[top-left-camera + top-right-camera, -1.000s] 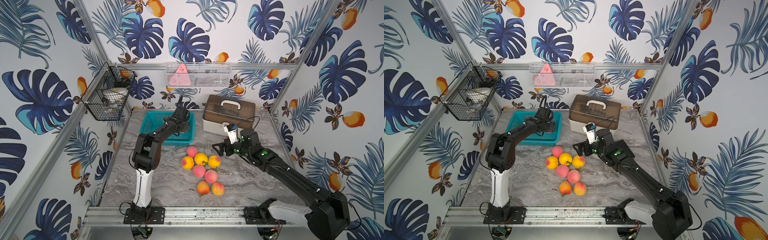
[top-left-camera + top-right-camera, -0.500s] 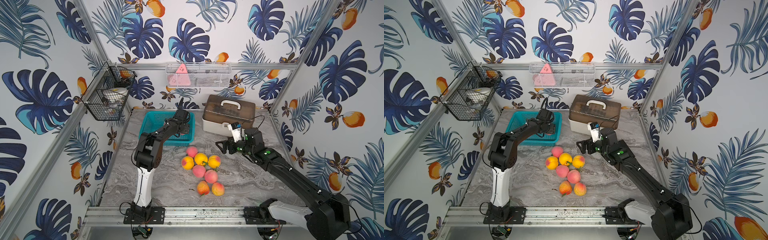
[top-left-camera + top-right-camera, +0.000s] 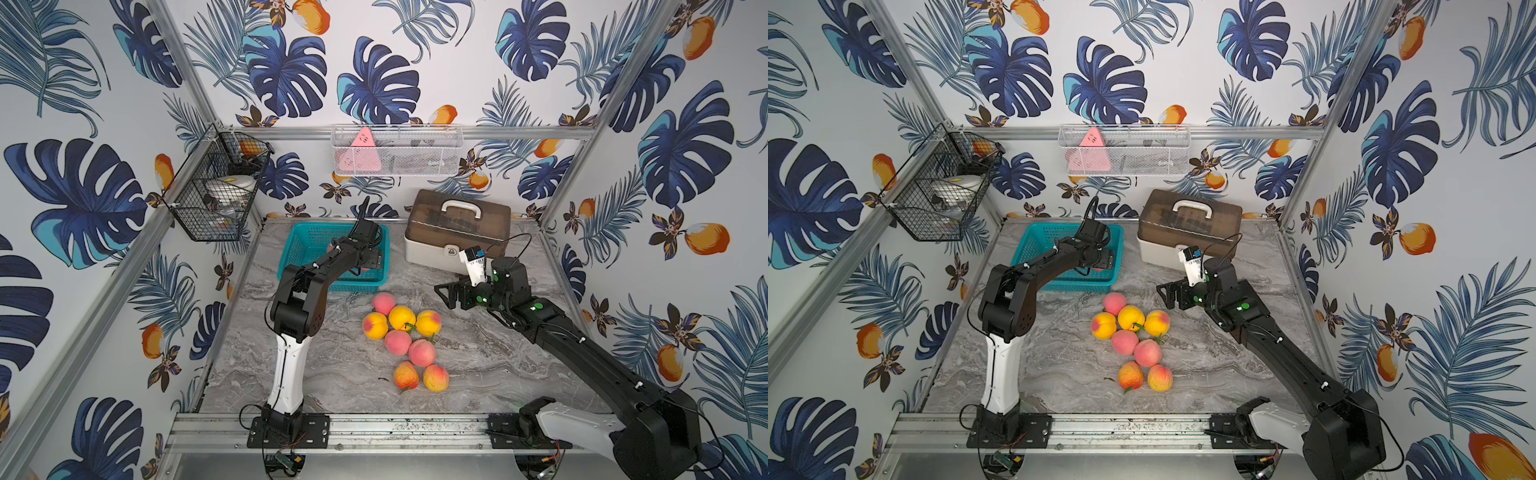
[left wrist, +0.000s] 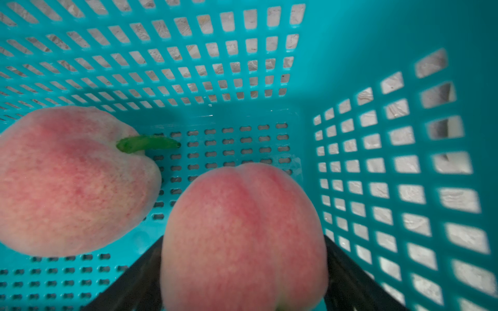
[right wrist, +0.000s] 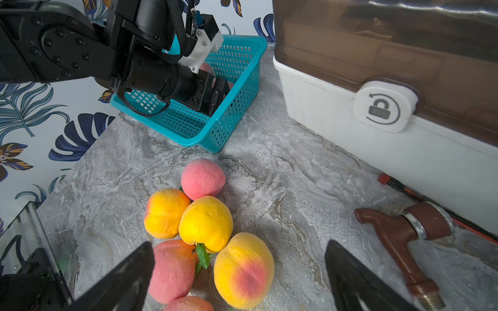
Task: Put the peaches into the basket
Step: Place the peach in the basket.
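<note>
Several peaches (image 3: 399, 332) (image 3: 1133, 332) lie bunched at the middle of the marble table. The teal basket (image 3: 291, 266) (image 3: 1025, 253) stands at the back left. My left gripper (image 3: 372, 259) (image 3: 1106, 259) reaches down inside it. In the left wrist view its jaws are open wide on either side of a pink peach (image 4: 242, 237) over the basket floor (image 4: 229, 145). Another pink peach (image 4: 70, 183) with a green stem lies beside it. My right gripper (image 3: 446, 295) (image 5: 238, 247) hovers open and empty to the back right of the bunch, near a yellow-red peach (image 5: 242, 269).
A white box with a brown lid (image 3: 457, 232) stands at the back right, with a brown tap (image 5: 404, 237) and a red cable on the table before it. A black wire basket (image 3: 216, 195) and a white mesh basket (image 3: 395, 151) hang on the walls.
My left gripper has gone deeper into the basket and its jaws have spread away from the pink peach. The right gripper has drifted slightly to the right.
</note>
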Robot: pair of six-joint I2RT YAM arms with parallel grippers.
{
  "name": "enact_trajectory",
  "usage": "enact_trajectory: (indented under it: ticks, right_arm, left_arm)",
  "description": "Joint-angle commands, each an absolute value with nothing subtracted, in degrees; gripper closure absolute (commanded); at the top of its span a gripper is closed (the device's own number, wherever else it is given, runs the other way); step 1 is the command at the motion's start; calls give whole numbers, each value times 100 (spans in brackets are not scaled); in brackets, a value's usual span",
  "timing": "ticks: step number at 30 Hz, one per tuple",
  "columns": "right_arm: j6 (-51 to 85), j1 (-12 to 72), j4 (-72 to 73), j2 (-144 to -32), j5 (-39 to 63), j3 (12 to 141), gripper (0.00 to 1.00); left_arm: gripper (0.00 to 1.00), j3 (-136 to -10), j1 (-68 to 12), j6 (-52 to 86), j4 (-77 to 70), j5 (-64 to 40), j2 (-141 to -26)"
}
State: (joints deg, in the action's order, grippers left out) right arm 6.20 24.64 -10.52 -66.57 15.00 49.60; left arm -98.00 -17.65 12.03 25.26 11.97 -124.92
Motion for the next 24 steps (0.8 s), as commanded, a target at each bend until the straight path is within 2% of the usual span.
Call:
enact_trajectory:
  ticks: [1, 8, 16, 24]
  right_arm:
    - [452, 2453, -1478, -6717, 1195, 5119, 0]
    - [406, 2452, -1818, -6759, 1163, 5270, 0]
    - [612, 2453, -2328, -6759, 1204, 5314, 0]
    - [1022, 2528, -2778, -6153, 1506, 4967, 0]
  left_arm:
    - [10, -9778, -1821, 1135, 2476, 1322, -12378]
    - [1, -9886, -2106, 795, 2665, 1759, -12006]
    - [1, -9829, -2267, 786, 2992, 1845, -11191]
    - [1, -8808, -2487, 1164, 3207, 1254, -9875]
